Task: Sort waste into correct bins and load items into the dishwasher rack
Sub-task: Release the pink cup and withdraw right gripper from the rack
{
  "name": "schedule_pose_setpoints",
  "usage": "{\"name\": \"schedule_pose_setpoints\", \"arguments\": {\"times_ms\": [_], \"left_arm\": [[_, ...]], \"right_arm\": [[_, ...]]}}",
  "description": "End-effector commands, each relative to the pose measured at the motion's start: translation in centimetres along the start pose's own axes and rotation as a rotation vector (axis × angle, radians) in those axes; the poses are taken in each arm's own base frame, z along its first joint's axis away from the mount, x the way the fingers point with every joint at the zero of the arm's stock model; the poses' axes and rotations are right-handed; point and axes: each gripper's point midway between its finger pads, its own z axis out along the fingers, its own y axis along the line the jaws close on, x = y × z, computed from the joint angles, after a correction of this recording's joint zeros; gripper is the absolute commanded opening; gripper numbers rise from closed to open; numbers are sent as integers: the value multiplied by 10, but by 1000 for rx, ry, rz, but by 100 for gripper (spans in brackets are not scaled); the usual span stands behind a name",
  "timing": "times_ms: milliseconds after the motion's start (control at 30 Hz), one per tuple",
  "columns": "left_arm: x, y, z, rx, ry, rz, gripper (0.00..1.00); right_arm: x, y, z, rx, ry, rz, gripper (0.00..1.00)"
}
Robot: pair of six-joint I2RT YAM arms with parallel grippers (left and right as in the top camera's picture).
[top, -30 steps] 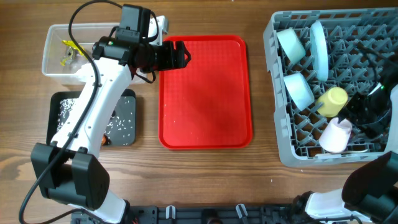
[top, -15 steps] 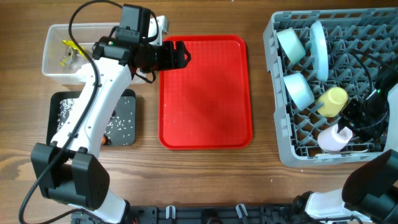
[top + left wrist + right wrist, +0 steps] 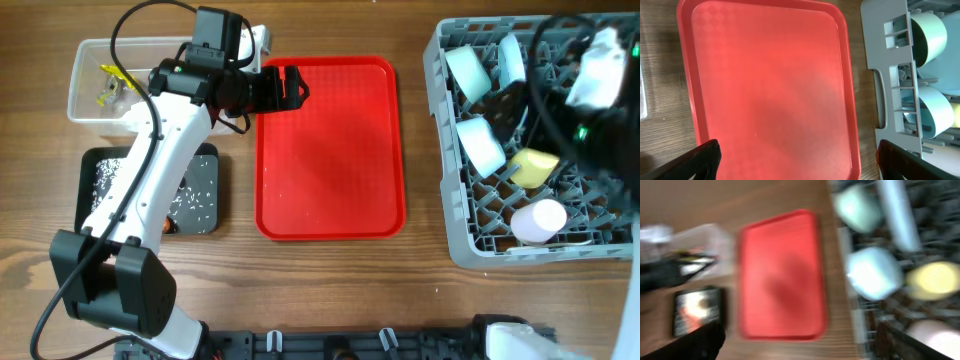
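The grey dishwasher rack at the right holds two pale blue bowls, the pale blue plate on edge, the yellow cup and the pink cup. My right arm is raised high above the rack and blurred. My right gripper is open and empty. My left gripper is open and empty over the red tray's far left corner. The clear tub holds a yellow scrap. The black tray holds white rice grains.
The flat red tray lies bare in the middle, and also shows in the left wrist view. The left arm stretches over the black tray and the clear tub's right end. The rack's near wall shows at the right of the left wrist view.
My right gripper let go of the pink cup in the rack's front part and the arm rose high towards the rack's far side. My left arm has not moved.
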Motion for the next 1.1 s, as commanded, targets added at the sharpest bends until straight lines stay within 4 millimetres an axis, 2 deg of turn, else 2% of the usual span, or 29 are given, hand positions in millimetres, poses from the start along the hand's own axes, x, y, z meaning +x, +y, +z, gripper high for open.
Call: {"name": "schedule_pose_setpoints", "arguments": {"times_ms": [0,100,200,233,300,367,467,500,600,667,733,900,1000,1067], "left_arm": [[3,2,4,-7,10,7,100],[3,2,4,-7,10,7,100],[3,2,4,-7,10,7,100],[3,2,4,-7,10,7,100],[3,2,4,-7,10,7,100],[3,2,4,-7,10,8,100],[3,2,4,-7,10,8,100],[3,2,4,-7,10,7,100],[3,2,4,-7,10,8,100],[3,2,4,-7,10,7,100],[3,2,4,-7,10,8,100],[3,2,4,-7,10,7,100],[3,2,4,-7,10,7,100],[3,2,4,-7,10,7,100]], "right_arm": [[10,28,-16,-113,5,209,100],[16,12,-17,-23,7,207,100],[10,8,-14,-1,-12,142,100],[1,9,-13,-5,-45,74,100],[-36,19,-10,-32,-176,-103,100],[-64,35,-10,-76,-303,-196,100],[-80,48,-8,-123,-428,-256,100],[-80,48,-7,-133,-459,-263,100],[-69,38,4,-138,-581,-315,100],[-52,29,15,-126,-659,-420,100],[-24,15,30,-119,-721,-476,100],[44,-24,70,-104,-801,-491,100],[73,-46,86,-78,-866,-471,100],[86,-62,92,-65,-902,-387,100]]}}
